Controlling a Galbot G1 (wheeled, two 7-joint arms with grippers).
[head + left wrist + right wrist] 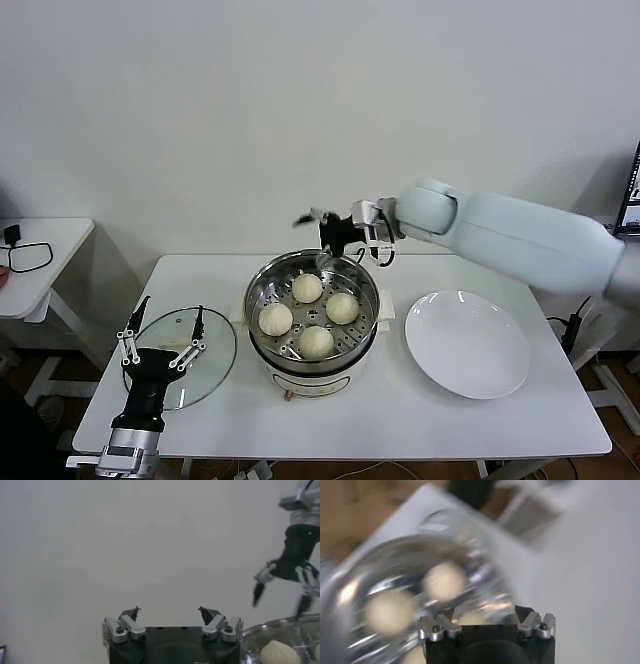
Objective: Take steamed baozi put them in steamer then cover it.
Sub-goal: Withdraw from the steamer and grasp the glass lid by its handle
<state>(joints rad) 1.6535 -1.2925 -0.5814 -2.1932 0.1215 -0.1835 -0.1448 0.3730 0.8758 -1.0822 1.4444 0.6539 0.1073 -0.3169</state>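
With all four buns [308, 316] already on tray in steamer [262, 300], lid [215, 352] lies flat on table [420, 420] left of it. Left gripper [162, 345] hovers over lid, fingers spread, ready for handle. Right gripper [330, 225] empty, spread wide, above steamer's far rim.

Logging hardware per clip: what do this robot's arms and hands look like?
The right arm has a smooth, pale mint-white rounded shell ending in a silver wrist. The right hand and left hand are black blocks with silver metal linkage fingers tipped in black. The left arm's wrist is black and silver. No markings are visible.
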